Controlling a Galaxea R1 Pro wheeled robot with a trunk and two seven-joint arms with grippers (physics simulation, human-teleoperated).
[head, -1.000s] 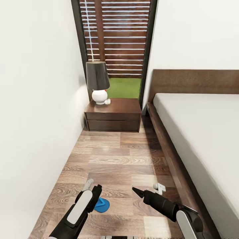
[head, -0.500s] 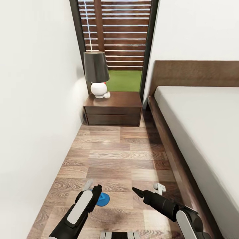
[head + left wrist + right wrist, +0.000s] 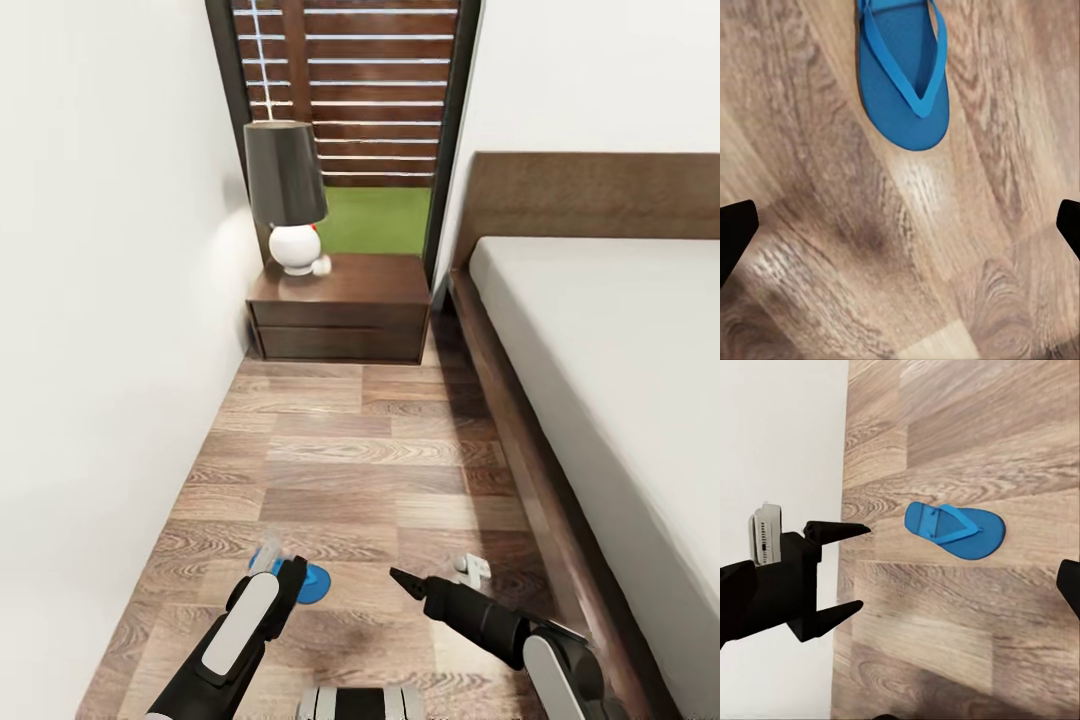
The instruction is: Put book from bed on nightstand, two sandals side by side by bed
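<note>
The head camera looks forward and down along the strip of plank floor (image 3: pixel 350 470) between the white wall and the bed (image 3: pixel 600 340), toward the nightstand (image 3: pixel 340 310). The left wrist camera faces almost straight down, close above the floor. The right wrist camera looks across the floor from farther off, toward the left hand (image 3: pixel 851 570). All three share the blue sandal (image 3: pixel 312 583) (image 3: pixel 902 71) (image 3: pixel 956 529)

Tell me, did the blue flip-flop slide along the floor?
No. The blue flip-flop lies on the same floor plank; only the camera view shifted.
</note>
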